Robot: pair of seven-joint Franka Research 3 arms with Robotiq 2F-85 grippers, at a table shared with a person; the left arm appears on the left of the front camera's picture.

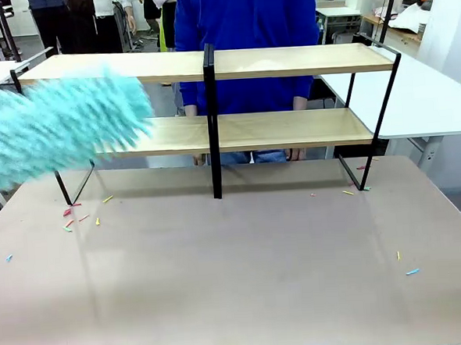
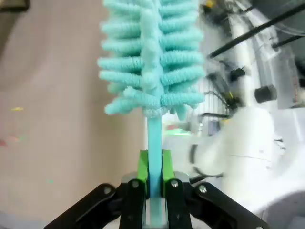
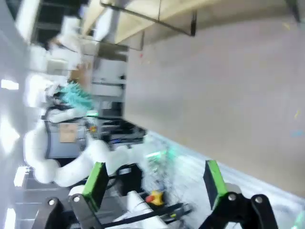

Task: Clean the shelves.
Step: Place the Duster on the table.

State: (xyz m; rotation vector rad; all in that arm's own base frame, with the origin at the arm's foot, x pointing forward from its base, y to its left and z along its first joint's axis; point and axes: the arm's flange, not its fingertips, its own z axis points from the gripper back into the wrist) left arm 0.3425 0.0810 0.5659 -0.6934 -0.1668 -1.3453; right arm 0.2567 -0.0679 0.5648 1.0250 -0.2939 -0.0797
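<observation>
Counter (image 1: 238, 297): beige top across the lower two thirds of the front view.

Shelves (image 1: 286, 60): two light wooden boards in a thin black frame, standing on the far part of the counter, across the upper middle of the frame. Central black upright at frame centre. A person in a blue top (image 1: 245, 31) stands behind them, upper centre.

Duster (image 1: 55, 128): fluffy teal head, motion-blurred, at the left edge of the front view, in front of the left end of the shelves between the two boards.

Left end effector (image 2: 152, 179): bottom centre of the left wrist view, green pads pressed onto the duster's teal handle, head pointing up the frame.

Right end effector (image 3: 155, 183): bottom of the right wrist view, fingers spread wide, nothing between them.

Small coloured scraps (image 1: 75, 215): scattered on the counter, mostly lower left of the shelves; a few at right.
</observation>
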